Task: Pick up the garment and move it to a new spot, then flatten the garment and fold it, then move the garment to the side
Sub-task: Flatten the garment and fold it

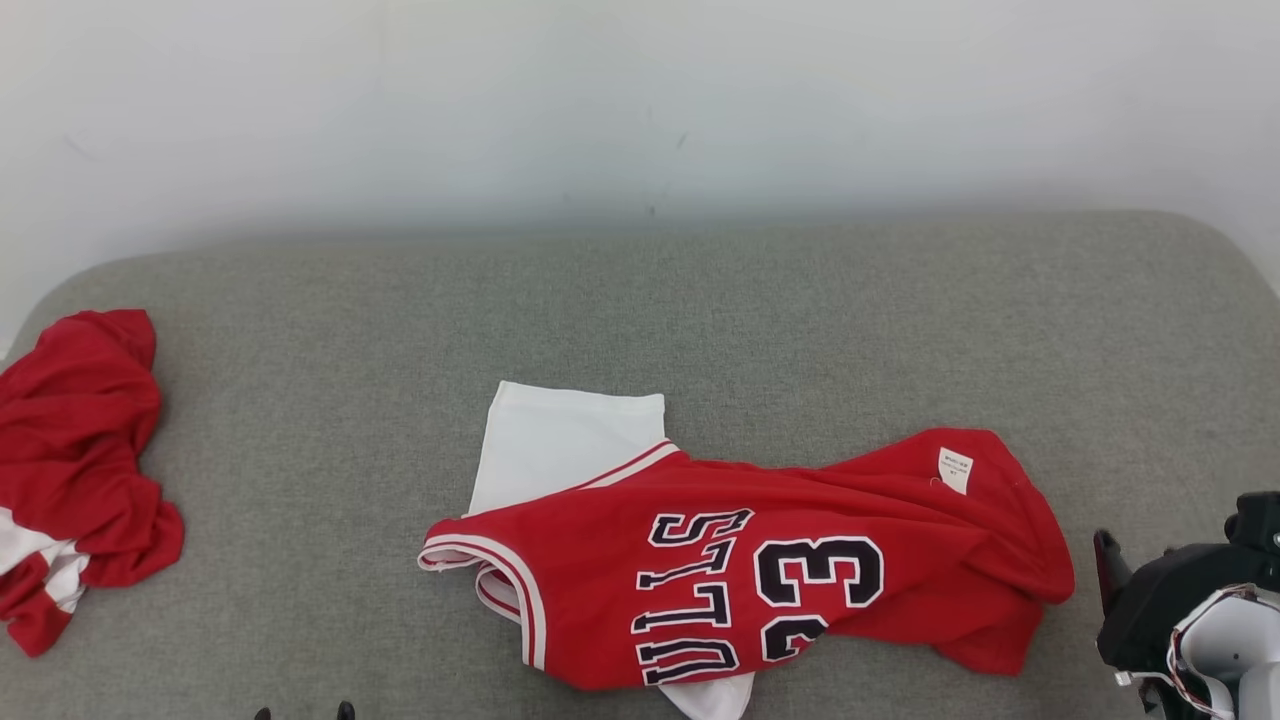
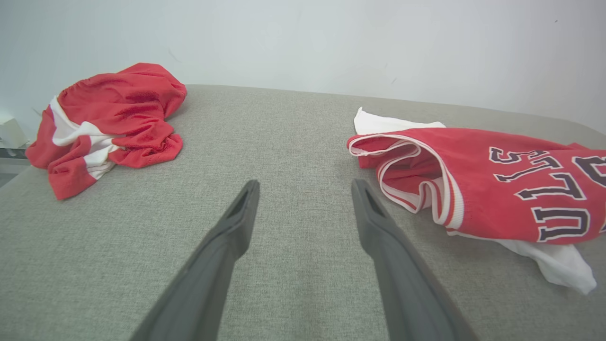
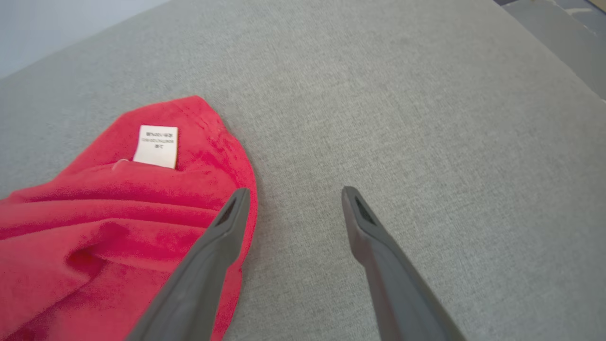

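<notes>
On the cushion point(image 1: 700, 300), rumpled jersey point(image 1: 800, 520); left gripper point(image 2: 305, 185) and right gripper point(image 3: 293, 192) wide open, empty. Risk: a one-sided pull bunches it.

I saw a jersey point(image 1: 800, 560) in bright red. Its armhole and neck edges carried white trim with thin red stripes, and its lettering and the number 23 were dark navy outlined in white. A small label point(image 1: 956, 470) on it was white with tiny dark print. The cloth point(image 1: 560, 440) under the jersey was plain white. The heap point(image 1: 80, 440) at the left was the same red with white bands. The worktop point(image 1: 300, 300) was a flecked grey weave, and the wall point(image 1: 640, 100) was pale off-white with a few faint dark marks. The left end effector point(image 2: 305, 189) and the right end effector point(image 3: 293, 192) were dark grey.
</notes>
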Robot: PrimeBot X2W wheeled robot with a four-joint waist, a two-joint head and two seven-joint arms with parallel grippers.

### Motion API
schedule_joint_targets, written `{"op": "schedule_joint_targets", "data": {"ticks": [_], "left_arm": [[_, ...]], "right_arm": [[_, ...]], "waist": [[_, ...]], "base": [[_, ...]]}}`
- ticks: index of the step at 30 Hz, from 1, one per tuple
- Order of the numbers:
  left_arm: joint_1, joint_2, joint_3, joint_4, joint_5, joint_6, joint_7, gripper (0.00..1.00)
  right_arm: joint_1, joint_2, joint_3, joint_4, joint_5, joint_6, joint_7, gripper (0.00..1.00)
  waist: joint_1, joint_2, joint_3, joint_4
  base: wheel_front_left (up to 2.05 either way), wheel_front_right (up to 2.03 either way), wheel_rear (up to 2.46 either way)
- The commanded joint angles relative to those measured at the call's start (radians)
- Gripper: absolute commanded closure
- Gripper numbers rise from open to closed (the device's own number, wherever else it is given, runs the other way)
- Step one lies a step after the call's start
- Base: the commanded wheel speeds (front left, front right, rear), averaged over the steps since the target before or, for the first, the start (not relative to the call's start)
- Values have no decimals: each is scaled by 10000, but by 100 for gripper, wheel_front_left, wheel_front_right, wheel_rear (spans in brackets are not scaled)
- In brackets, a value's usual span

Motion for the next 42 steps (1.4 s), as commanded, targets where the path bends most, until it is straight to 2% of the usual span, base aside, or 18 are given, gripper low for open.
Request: {"op": "schedule_joint_targets", "data": {"ticks": [1, 4, 5, 12, 19, 28, 42], "left_arm": [[186, -32, 23, 7, 50, 12, -33, 0], [335, -58, 83, -11, 47, 12, -33, 0], [335, -58, 83, -11, 47, 12, -33, 0], [537, -134, 350, -72, -29, 12, -33, 0], [367, -207, 850, 62, -105, 13, -33, 0], [283, -243, 1064, 455, 66, 13, -33, 0], [512, -248, 913, 517, -1, 72, -33, 0]], "right_arm": [[230, -45, 269, -456, -49, -26, -491, 0], [660, -70, 752, -1182, 15, -26, -1540, 0], [660, -70, 752, -1182, 15, -26, -1540, 0], [2038, 109, 2211, -2437, 233, -26, -4462, 0], [3246, 150, 3727, -2473, -5, -26, -6434, 0], [3594, 234, 4286, -1633, -164, -26, -7157, 0], [3490, 272, 4358, -1262, -125, -26, -7210, 0]], "waist": [[1, 0, -220, 31], [1, 0, -420, 37], [1, 0, -420, 37], [1, 0, -710, -113], [1, 0, -949, -403], [1, 0, -1150, -645], [1, 0, -1175, -494]], "base": [[0, 0, 0], [0, 0, 0], [0, 0, 0], [0, 0, 0], [0, 0, 0], [0, 0, 0], [0, 0, 0]]}}
